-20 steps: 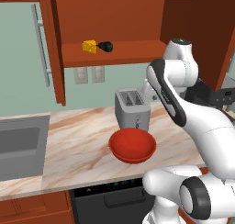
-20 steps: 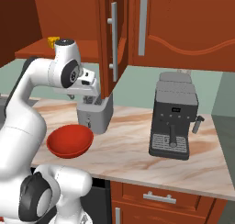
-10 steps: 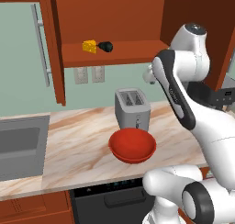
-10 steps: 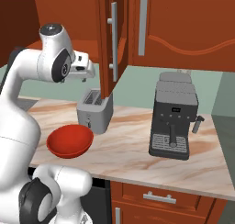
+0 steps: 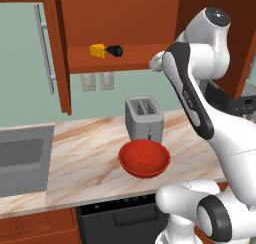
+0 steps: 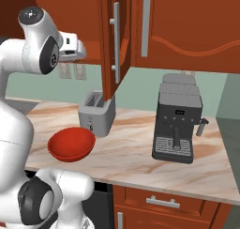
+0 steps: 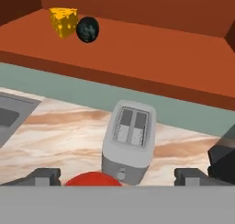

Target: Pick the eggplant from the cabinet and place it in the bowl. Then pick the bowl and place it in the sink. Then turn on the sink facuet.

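Reddish-brown cabinet (image 5: pixel 125 33) stands open above the bench (image 5: pixel 85 153) and red bowl (image 5: pixel 144 158); on its shelf the eggplant (image 5: pixel 115 51) sits just beside a cheese wedge (image 5: pixel 97 50). Our fingers (image 7: pixel 117 176) are spread wide and empty, so we should approach level, straddling the eggplant without nudging the cheese.

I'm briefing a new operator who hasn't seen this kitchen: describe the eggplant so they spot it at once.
Look in the open reddish-brown cabinet above the toaster. On its shelf, the eggplant is the small glossy black oval beside the yellow cheese wedge.
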Tool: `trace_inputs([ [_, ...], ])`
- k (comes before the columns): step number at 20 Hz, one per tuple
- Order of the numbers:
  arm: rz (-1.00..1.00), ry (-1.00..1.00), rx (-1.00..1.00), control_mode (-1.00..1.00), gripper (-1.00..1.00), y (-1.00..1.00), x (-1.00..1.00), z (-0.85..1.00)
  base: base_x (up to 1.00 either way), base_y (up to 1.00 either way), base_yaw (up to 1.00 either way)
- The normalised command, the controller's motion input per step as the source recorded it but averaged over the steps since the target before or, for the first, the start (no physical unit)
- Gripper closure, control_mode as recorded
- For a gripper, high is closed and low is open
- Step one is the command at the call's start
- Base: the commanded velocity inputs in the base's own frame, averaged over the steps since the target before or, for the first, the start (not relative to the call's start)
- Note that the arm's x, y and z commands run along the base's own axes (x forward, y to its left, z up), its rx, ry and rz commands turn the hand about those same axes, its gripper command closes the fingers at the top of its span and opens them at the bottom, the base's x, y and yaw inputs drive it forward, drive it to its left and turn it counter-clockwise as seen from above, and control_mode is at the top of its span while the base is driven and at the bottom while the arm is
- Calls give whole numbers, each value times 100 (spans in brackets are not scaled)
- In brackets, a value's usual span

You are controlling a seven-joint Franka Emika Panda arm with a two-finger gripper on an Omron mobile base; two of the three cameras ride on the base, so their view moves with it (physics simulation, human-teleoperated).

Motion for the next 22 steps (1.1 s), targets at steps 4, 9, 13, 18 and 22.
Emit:
trace_inputs([
  [4, 0, -7, 0, -100, -100, 68, 64, 34, 0, 0, 0],
  [9, 0, -9, 0, -100, -100, 38, 72, 1, 0, 0, 0],
  [13, 4, -11, 4, -100, -100, 2, 63, 0, 0, 0, 0],
  [18, 9, -6, 3, -100, -100, 9, 66, 0, 0, 0, 0],
  [22, 14, -1, 3, -100, -100, 20, 61, 0, 0, 0, 0],
])
